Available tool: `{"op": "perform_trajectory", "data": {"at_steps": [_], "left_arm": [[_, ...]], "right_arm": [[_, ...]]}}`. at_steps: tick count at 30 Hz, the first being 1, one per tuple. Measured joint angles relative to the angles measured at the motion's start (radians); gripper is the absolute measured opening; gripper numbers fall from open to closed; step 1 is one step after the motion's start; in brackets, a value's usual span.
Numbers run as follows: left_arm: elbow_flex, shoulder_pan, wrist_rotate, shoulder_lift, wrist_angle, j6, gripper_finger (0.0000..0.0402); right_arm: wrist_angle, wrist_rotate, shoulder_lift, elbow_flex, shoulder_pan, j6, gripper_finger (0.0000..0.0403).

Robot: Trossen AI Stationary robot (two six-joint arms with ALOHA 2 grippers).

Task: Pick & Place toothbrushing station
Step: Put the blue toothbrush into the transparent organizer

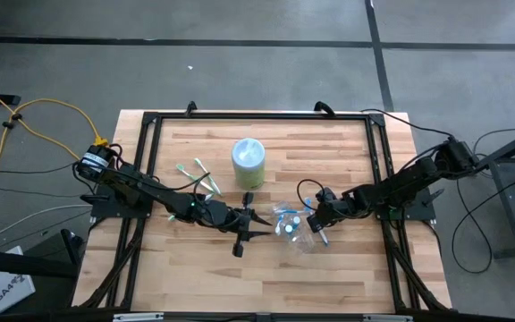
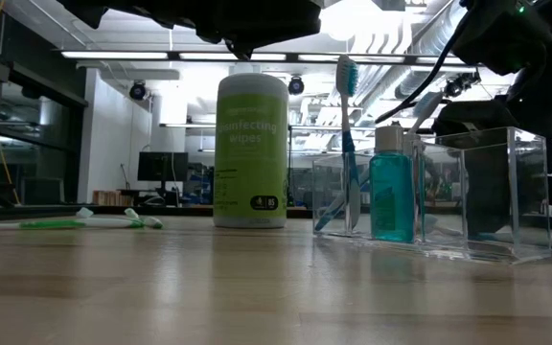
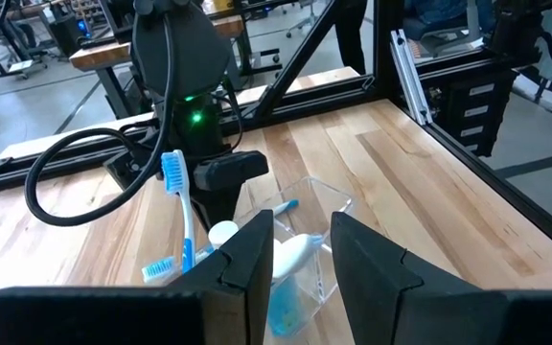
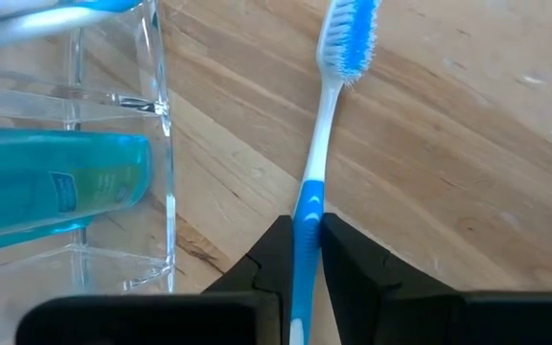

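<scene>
A clear plastic container (image 1: 291,229) with compartments stands on the table's near middle. In it stand a blue-white toothbrush (image 2: 346,144), head up, and a teal bottle (image 2: 391,192) with a white cap. My right gripper (image 1: 318,222), at the container's right side, is shut on another blue-white toothbrush (image 4: 326,125). My left gripper (image 1: 250,224) is open and empty just left of the container, which shows ahead of its fingers in the left wrist view (image 3: 314,220). Several green-white toothbrushes (image 1: 199,174) lie flat on the table at the far left. My right gripper pinches the blue-white toothbrush's handle (image 4: 310,196) between its two fingers. The brush lies along the fingers, and its bristle head (image 4: 353,38) sticks out ahead of them over the wood beside the container's wall (image 4: 161,144). I cannot tell whether the head touches the table.
A tall green canister of disinfecting wipes (image 1: 249,162) stands behind the container toward the far edge. A black frame (image 1: 257,116) runs around the tabletop. Bare wood lies near the front edge (image 1: 240,286).
</scene>
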Motion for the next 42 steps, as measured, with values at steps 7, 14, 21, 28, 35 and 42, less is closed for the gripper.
{"op": "perform_trajectory", "data": {"at_steps": [7,14,21,28,35,42], "left_arm": [[0.0,0.0,0.0,0.0,-0.003,0.0,0.0103],[0.0,0.0,0.0,0.0,-0.003,0.0,0.0103],[0.0,0.0,0.0,0.0,-0.003,0.0,0.0103],[0.0,0.0,0.0,0.0,-0.003,0.0,0.0103],[0.0,0.0,0.0,0.0,-0.003,0.0,0.0103],[0.0,0.0,0.0,0.0,-0.003,0.0,0.0103]], "right_arm": [[-0.025,0.007,-0.002,0.002,0.0,-0.011,0.0042],[-0.078,0.03,-0.03,0.001,0.0,-0.032,0.0042],[-0.306,0.086,-0.148,-0.011,-0.001,-0.003,0.0042],[-0.316,0.078,-0.152,-0.01,-0.001,-0.002,0.0042],[-0.31,0.06,-0.149,-0.009,-0.001,-0.004,0.0042],[-0.302,0.044,-0.149,-0.007,-0.001,-0.012,0.007]]}}
